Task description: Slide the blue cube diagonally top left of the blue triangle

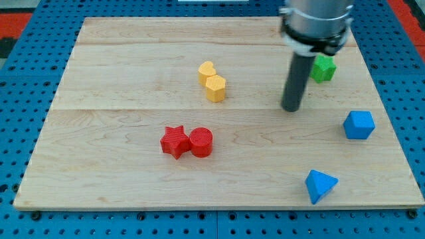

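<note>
We carry no gripper, only a rod; my tip (291, 108) rests on the wooden surface (119, 133), left of and above the blue cube (358, 125), right up against a green block behind it. The blue triangle (320, 186) lies below. Risks: an off-centre push spins the cube away, or our shaft clips the green block (323, 68) beside it.

You see the green block (325, 68) partly hidden behind the rod, whose upper body runs off the frame's top.
</note>
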Controlling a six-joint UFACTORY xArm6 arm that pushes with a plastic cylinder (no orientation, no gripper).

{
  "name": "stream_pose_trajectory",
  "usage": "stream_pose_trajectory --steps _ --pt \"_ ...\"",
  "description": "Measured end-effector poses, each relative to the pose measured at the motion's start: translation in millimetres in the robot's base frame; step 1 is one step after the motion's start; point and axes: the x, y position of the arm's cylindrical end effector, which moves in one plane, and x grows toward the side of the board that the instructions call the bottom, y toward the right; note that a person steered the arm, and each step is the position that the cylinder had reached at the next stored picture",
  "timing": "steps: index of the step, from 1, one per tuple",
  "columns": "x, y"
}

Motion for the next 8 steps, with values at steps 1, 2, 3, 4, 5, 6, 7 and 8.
stream_pose_trajectory --steps 1,2,3,4,5,6,7,8 --pt "-20 36" --pt "-16 3" --pt "-37 -32" --pt "-52 -5" --pt "-52 11" --pt "-52 6" --pt "-50 -25" --pt "-45 -36"
